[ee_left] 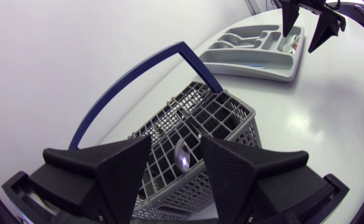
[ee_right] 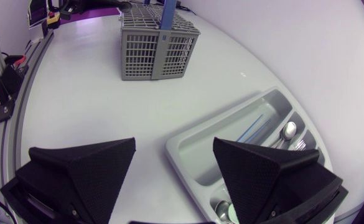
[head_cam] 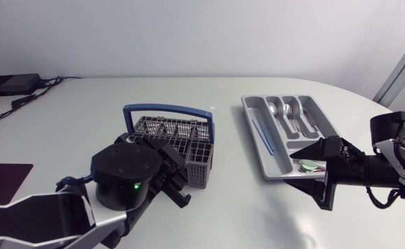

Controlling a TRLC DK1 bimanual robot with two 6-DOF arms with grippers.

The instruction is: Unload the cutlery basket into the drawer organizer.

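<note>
The grey cutlery basket with a blue handle stands at the table's middle. My left gripper hangs over its near side, open. In the left wrist view a spoon bowl stands in a basket cell between the spread fingers of the left gripper, touching neither. The grey drawer organizer lies to the right, holding spoons, forks and a thin blue utensil. My right gripper is open over the organizer's near end, nothing in it.
A small green and red item lies in the organizer's nearest compartment. A black box with cables sits at the back left. A dark mat lies at the left edge. Bare tabletop separates basket and organizer.
</note>
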